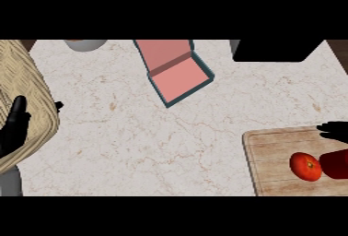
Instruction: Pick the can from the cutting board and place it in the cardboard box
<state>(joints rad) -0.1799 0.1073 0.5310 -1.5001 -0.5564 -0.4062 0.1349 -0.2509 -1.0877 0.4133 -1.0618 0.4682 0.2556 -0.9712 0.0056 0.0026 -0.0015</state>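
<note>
the surface [136, 138] is pale marble with thin tan veins. a wooden cutting board [279, 147] lies at its near right corner, running off the right edge. on the board sits a red tomato [306, 166], and just beside it, toward the right edge, stands a dark red can [336, 165], only partly in sight and touching or nearly touching the tomato. the right hand [334, 131] shows at the right edge over the board's far side, just above the can; only a few dark fingers come into sight, a little bent, not closed round anything that i can see, so i cannot tell for sure how wide it stands.

the cardboard box [178, 73] rests near the far edge, around the middle of the surface, well apart from the board. it has teal walls and a pink inside, its flap lying open toward the far edge, and it sits turned at an angle.

at the left edge a woven straw-coloured basket [27, 92] spreads over the surface's left side. the left hand [14, 126] rests against it with fingers straight and pointing up, holding it by its rim. a grey round object [85, 44] sits at the far edge near the left, and a black block [275, 50] at the far right.
</note>
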